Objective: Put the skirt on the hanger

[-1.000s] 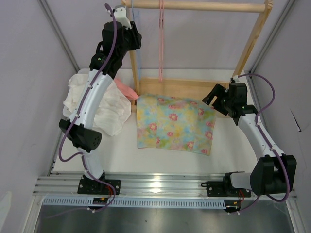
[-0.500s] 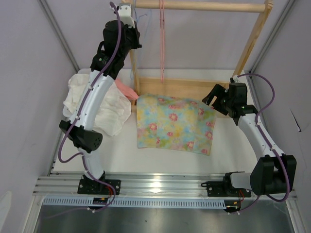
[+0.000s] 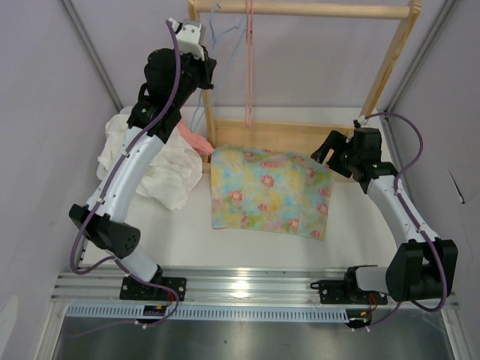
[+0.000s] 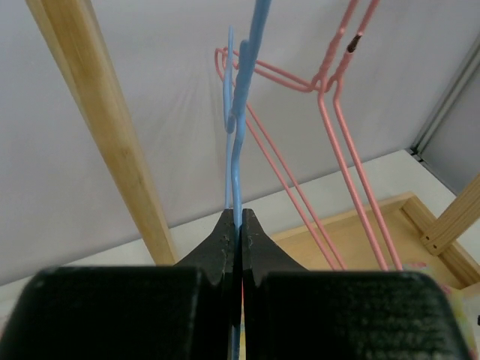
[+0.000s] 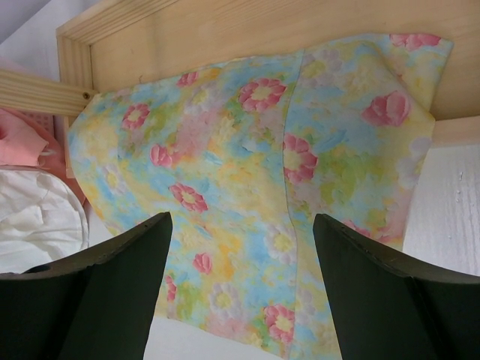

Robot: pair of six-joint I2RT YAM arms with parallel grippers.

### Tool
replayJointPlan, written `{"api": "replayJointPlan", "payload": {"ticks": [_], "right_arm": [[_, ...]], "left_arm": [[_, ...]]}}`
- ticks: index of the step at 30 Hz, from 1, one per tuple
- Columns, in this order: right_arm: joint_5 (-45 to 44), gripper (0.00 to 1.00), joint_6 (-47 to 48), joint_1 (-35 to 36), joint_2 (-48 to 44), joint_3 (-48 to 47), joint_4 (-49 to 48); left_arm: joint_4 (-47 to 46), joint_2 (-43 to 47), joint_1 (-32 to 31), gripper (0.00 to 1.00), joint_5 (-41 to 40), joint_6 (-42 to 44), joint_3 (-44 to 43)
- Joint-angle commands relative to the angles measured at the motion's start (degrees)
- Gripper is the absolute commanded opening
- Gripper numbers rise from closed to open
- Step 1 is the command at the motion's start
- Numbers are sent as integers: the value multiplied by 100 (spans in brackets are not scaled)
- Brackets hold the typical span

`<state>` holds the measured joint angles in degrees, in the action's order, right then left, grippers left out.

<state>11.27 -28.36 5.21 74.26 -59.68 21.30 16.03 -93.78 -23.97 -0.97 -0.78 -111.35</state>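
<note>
Two fingers of the left gripper point(image 4: 240, 217) are pinched tight together on the hanger point(image 4: 238, 112), the thin light blue wire one. In the wrist cam the wire runs straight up out of the tips. A pink hanger point(image 4: 330, 82) of the same shape hangs just beside it at approx 2 o'clock. Can't tell if the two wires touch where they cross.

The right gripper point(image 5: 241, 225) has its fingers wide apart w/ nothing between them. It hovers over the skirt point(image 3: 268, 191) near the skirt's 1 o'clock corner.

The skirt lies spread flat about mid table, yellow and light blue w/ pink flowers. Its 12 o'clock edge laps onto the base board of the wooden rack point(image 3: 300, 9).

From the top cam, the rack stands at 12 o'clock on the table point(image 3: 195, 232), which is plain white. Both hangers are up by the rack's rod at approx 11 o'clock.

At 9 o'clock there's a crumpled white cloth point(image 3: 169, 176), and a salmon-pink garment point(image 3: 193, 139) sits between it and the rack's left post.

An aluminium rail point(image 3: 247, 285) runs along the 6 o'clock edge, w/ both arm bases bolted on it. Pale lilac-grey walls close in the left, right and far sides.
</note>
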Motion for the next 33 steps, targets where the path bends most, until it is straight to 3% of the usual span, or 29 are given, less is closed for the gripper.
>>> {"api": "replayJointPlan", "payload": {"ticks": [1,9,18,28,33], "right_arm": [[121,83,164,-20,-140,-105,-126],[104,83,208,-20,-245,-132,-30],[60,83,208,-3,-482,-202,172],[-388,82,15,41,-1325,-228,787],[-538,83,-12,32,-1809,-237,1209]], "left_arm": [[-532,255,59,0,387,297,-71],[-250,966,67,0,265,473,649],[-65,2186,68,0,264,315,2300],[812,3224,15,0,1545,-150,3979],[1323,3603,-275,0,1811,-230,4594]]}}
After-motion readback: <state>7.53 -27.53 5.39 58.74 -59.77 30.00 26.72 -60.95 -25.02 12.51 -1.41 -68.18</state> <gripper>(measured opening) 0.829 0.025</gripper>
